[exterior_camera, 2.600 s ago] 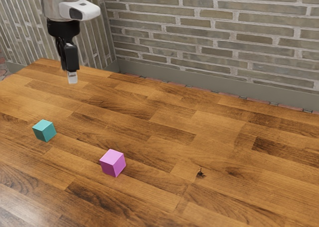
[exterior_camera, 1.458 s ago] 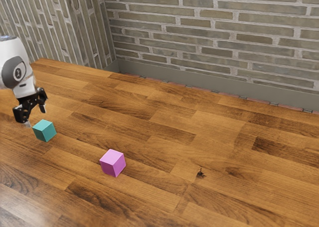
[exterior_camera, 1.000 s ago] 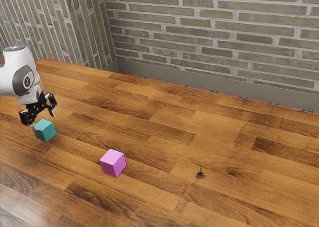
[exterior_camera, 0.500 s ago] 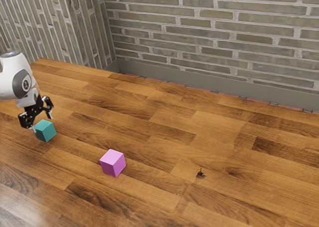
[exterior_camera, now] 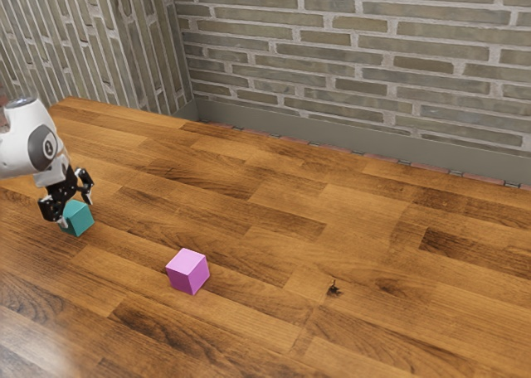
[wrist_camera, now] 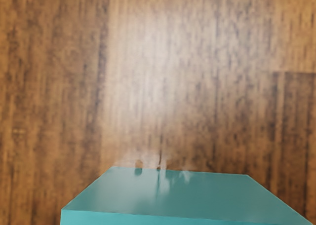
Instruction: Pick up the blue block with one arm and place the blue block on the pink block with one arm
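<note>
Gripper (exterior_camera: 68, 208) has dropped lower vs 0.5 s ago, now around blue block (exterior_camera: 81, 220), jaws apart, no clamp yet. Grasp looks imminent; pink block (exterior_camera: 187, 270) untouched.

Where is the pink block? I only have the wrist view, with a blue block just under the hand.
Observer: The pink block sits on the wooden table, apart from the blue block, toward the exterior view's right and nearer that camera.
Operator: Is the blue one lifted?
Observer: No, from the side it rests flat on the table.
Operator: And the end effector?
Observer: The end effector is down at the blue block with its fingers spread, not clamped.
</note>
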Action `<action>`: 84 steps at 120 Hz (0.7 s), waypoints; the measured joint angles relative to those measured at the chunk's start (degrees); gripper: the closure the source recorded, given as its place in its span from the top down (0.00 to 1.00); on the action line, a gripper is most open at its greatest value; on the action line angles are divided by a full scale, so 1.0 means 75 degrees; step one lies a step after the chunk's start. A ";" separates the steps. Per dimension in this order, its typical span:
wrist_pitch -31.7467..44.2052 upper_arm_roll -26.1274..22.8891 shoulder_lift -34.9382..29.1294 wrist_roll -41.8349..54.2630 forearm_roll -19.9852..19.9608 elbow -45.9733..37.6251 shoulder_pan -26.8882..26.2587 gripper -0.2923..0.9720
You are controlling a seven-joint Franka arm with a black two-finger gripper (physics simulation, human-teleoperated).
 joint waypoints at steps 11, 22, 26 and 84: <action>-0.0002 0.0000 0.0063 0.0012 -0.0032 0.0000 0.0008 0.74; -0.0004 0.0000 0.0073 0.0022 -0.0035 0.0000 0.0004 0.60; -0.0006 -0.0001 0.0052 0.0024 -0.0027 -0.0006 0.0007 0.56; -0.2101 -0.1507 -0.3101 -0.0564 -0.0060 -0.1031 -0.0505 0.49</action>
